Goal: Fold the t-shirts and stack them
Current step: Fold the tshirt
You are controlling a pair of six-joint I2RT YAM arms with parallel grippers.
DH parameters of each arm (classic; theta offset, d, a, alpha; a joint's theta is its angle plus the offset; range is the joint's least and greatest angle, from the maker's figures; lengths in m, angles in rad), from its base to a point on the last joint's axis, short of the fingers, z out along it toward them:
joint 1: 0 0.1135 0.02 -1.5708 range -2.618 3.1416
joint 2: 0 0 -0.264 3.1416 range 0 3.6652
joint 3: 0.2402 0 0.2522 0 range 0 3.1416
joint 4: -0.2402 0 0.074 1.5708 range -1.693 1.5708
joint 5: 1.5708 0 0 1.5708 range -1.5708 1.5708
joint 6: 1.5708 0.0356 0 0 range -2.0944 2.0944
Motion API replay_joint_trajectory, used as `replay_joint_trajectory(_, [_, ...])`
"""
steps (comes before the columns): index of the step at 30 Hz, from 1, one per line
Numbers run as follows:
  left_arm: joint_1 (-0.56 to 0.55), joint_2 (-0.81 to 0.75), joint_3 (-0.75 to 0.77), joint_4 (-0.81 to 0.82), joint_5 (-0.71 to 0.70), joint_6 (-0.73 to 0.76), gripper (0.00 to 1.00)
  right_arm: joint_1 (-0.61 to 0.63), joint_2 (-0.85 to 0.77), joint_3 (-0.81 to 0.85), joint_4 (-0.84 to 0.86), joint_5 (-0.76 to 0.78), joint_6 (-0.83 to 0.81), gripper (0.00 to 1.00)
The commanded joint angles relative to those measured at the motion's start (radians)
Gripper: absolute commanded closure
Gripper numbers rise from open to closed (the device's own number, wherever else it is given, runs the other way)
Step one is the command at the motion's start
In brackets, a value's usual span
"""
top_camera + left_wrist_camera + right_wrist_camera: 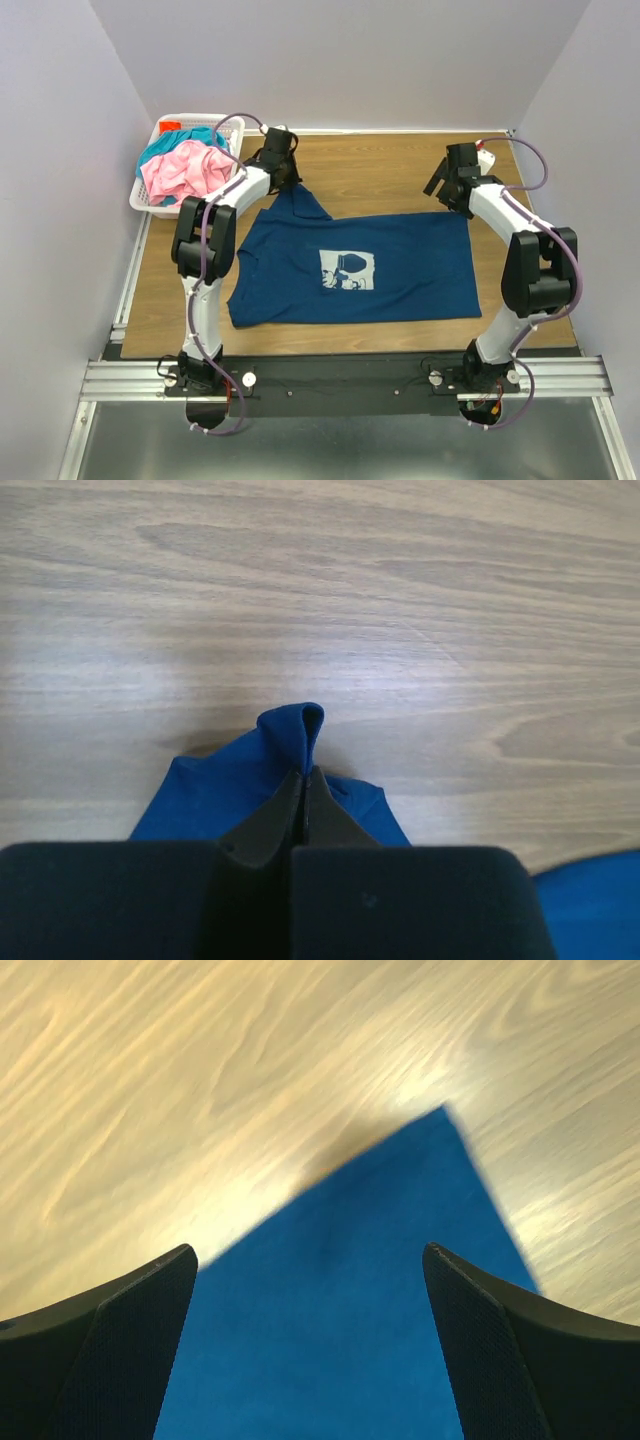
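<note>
My left claw (305,775) is fully closed on a raised fold of the dark blue t-shirt (350,265). In the left wrist view the cloth stands up in a small peak just past the two fingertips, which meet with no gap visible between them. From the top view the gripped part appears to be the sleeve at the shirt's far left corner, though the arm hides part of it. The rest of the dark blue t-shirt lies spread flat on the wooden surface (390,165) between the two arms, with the white square print (348,270) facing up near its middle. My right claw (308,1252) is wide open and holds nothing. In the right wrist view its two fingers stand well apart, and the far right corner of the shirt lies between and beyond them. That view is blurred, so I cannot tell whether the fingertips touch the cloth. The pink t-shirt (185,172) and the teal t-shirt (190,138) are bunched together in the white basket (140,200) at the far left corner of the surface, the teal one behind the pink one.
</note>
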Motion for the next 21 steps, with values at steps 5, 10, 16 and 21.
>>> replay_joint_trajectory(5, [-0.018,-0.161,-0.103,0.045,-0.011,-0.055,1.0,-0.089,0.148,0.124,-0.009,0.144,-0.034,0.0])
replay_joint_trajectory(10, [-0.041,-0.255,-0.186,0.045,-0.041,-0.09,1.0,-0.104,0.268,0.221,-0.01,0.166,-0.083,0.04])
replay_joint_trajectory(16, [-0.066,-0.362,-0.276,0.013,-0.095,-0.116,1.0,-0.104,0.331,0.252,-0.009,0.204,-0.077,0.12])
replay_joint_trajectory(21, [-0.083,-0.435,-0.333,0.001,-0.132,-0.148,1.0,-0.106,0.377,0.264,-0.01,0.239,-0.084,0.21])
